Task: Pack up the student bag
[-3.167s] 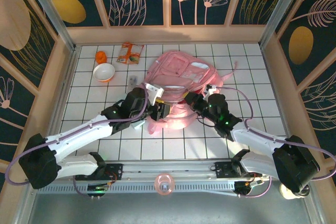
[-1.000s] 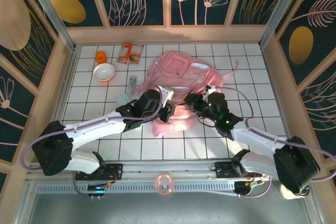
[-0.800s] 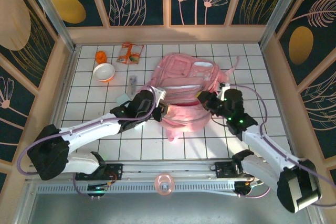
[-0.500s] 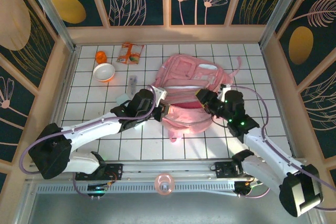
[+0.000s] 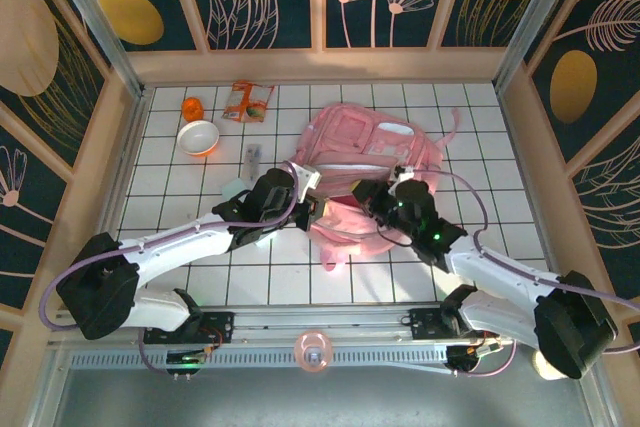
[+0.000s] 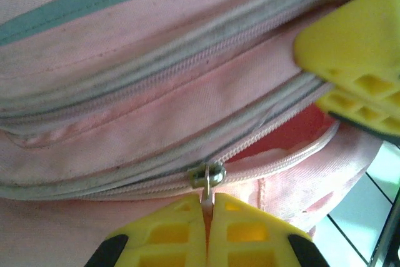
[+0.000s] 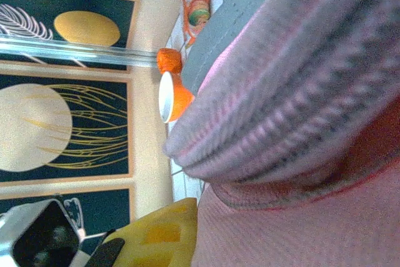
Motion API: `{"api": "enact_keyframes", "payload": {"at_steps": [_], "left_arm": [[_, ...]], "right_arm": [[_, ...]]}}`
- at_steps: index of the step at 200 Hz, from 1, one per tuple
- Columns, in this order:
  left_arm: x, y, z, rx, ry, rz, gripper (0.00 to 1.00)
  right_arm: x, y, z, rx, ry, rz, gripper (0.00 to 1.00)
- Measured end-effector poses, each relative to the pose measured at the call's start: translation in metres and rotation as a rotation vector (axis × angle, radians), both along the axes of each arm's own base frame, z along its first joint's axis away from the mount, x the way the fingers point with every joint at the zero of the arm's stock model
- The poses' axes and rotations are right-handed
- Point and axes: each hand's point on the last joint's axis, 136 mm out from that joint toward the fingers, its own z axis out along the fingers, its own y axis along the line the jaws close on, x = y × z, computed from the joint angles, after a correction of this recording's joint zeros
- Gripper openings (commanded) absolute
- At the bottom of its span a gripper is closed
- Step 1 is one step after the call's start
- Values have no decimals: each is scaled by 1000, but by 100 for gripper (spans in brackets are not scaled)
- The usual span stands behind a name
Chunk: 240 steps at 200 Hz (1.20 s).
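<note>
The large soft pink fabric student bag point(image 5: 375, 147) lay flat on the white gridded bench point(image 5: 510, 147). Its main zip was part open on a red lining point(image 6: 281, 145).

At the bag's near-left edge the left hand point(image 6: 207, 217) was fully closed, pinching the tab of the small metal zip slider point(image 6: 207, 175). The right hand point(image 5: 362, 195) was also closed, its yellow fingers point(image 6: 350, 54) against the upper lip of the opening. Whether they pinched fabric could not be confirmed.

Judged step: widening the opening. The tab should be drawn low along the line of the teeth, with the lip held taut against it, so the bag neither lifts nor bunches.

An orange-and-white bowl point(image 5: 198, 137) and an orange snack packet point(image 5: 247, 102) lay left of the bag, unpacked.
</note>
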Motion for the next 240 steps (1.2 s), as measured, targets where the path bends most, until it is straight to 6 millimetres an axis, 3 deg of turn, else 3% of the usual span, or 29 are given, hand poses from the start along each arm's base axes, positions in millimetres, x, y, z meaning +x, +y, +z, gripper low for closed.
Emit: {"api": "enact_keyframes", "payload": {"at_steps": [17,52,60,71,78,94,115,147,166,189,214,240], "left_arm": [[3,4,0,-9,-13,25,0],[3,7,6,-54,-24,30,0],[1,3,10,-76,-22,15,0],[-1,0,12,-94,-17,-1,0],[-2,0,13,-99,-10,-4,0],[-4,-1,10,-99,3,-12,0],[-6,-4,4,-93,21,-23,0],[-7,-7,0,-85,31,-31,0],[-7,-7,0,-84,30,-29,0],[-5,-5,-2,-72,36,-13,0],[-1,-3,-1,-73,36,5,0],[7,-1,6,-86,20,23,0]], "right_arm": [[5,-15,10,-19,-8,28,0],[10,-67,26,-56,-15,36,0],[10,-74,26,-51,-11,44,9],[9,-76,25,-46,-1,63,31],[9,-76,24,-49,-1,68,40],[11,-72,21,-50,13,57,52],[6,-52,22,-46,-4,60,55],[-9,-20,7,-21,-3,46,52],[-4,-14,-6,-30,22,14,20],[2,-11,-11,-70,25,13,0],[11,-16,7,-93,-5,51,0],[16,-44,20,-101,-5,91,3]]}}
